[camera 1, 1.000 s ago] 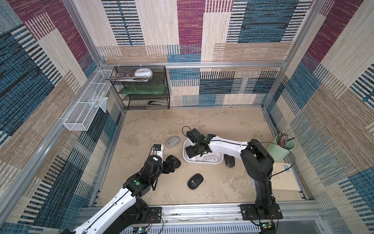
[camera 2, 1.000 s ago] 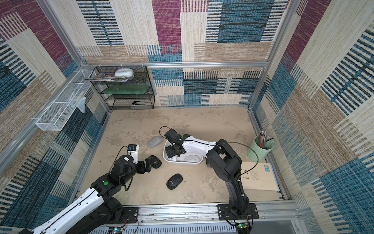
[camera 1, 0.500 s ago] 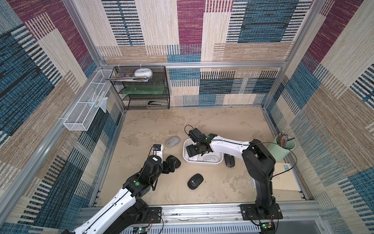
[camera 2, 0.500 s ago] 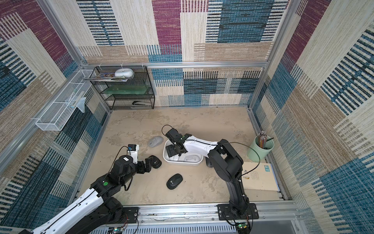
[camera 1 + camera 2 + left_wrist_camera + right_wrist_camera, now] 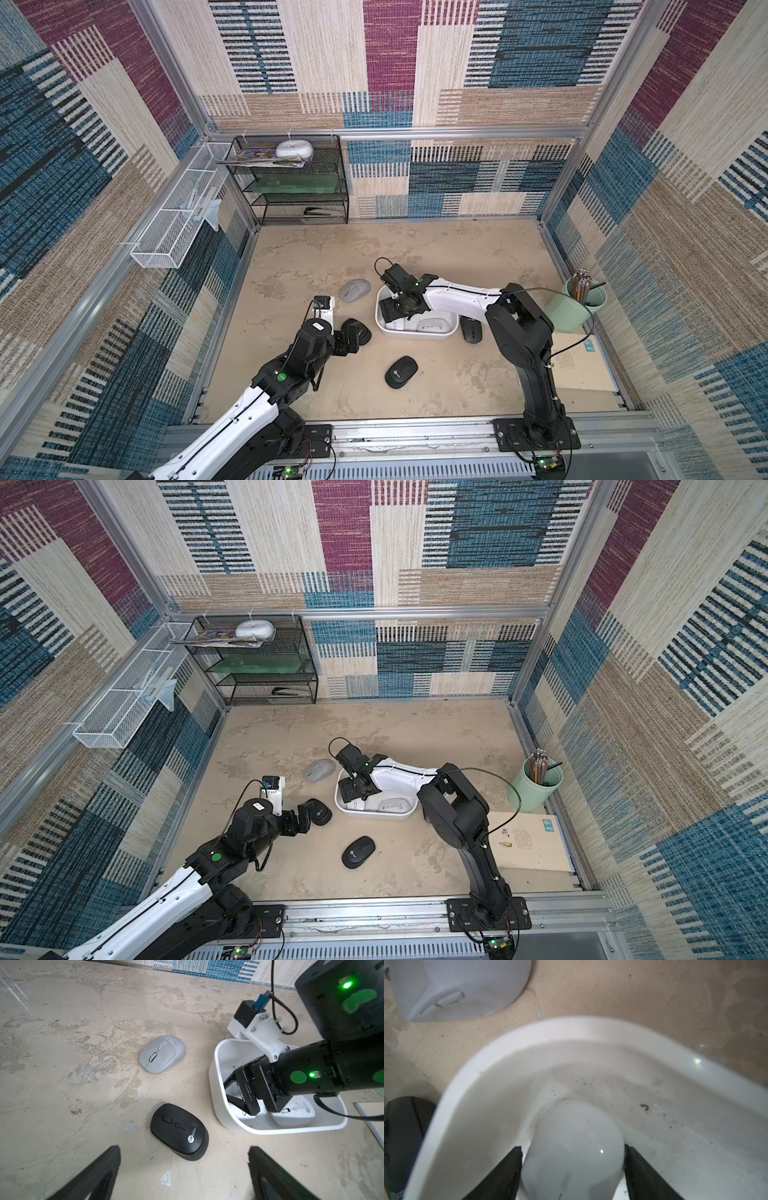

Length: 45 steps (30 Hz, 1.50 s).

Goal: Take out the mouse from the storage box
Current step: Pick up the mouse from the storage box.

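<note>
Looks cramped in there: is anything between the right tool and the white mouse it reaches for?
Nothing visible. The right tool straddles the rounded white plastic mouse inside the shallow white plastic tub; only the tub's wall is beside it.

Glossy, smooth white plastic for the storage box [image 5: 571,1028], dusted inside with dark grit. Satin white plastic on the white mouse [image 5: 575,1147]; matt, speckled grey plastic on the grey mouse [image 5: 163,1054]; matt black plastic on the black mouse [image 5: 179,1131]. Rough, mottled, plaster-like counter [image 5: 83,1022]. Coarse woven cloth on the walls [image 5: 390,62].
</note>
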Each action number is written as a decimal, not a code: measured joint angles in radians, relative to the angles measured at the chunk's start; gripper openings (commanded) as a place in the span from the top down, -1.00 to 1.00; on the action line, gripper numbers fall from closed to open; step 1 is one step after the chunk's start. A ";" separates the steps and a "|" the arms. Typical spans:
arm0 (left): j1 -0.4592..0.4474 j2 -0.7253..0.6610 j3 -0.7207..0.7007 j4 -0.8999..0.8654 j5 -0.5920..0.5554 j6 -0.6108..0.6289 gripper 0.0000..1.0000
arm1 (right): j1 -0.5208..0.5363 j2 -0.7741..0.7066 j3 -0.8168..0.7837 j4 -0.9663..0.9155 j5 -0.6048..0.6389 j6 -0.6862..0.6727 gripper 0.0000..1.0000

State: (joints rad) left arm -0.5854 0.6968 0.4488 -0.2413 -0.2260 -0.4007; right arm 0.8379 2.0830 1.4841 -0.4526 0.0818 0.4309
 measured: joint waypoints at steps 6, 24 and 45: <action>0.000 0.002 0.000 0.000 -0.010 0.000 -0.99 | 0.007 -0.008 -0.005 0.010 0.033 -0.010 -0.18; 0.000 0.003 -0.005 0.000 -0.013 0.000 -0.99 | 0.031 -0.018 -0.023 0.002 0.082 -0.018 -0.04; 0.000 -0.010 -0.005 0.000 -0.014 0.000 -0.99 | 0.031 -0.315 -0.148 -0.043 0.111 -0.037 0.06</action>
State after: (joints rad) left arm -0.5854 0.6868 0.4442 -0.2413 -0.2405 -0.4004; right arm 0.8684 1.7676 1.3361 -0.4961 0.1932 0.3935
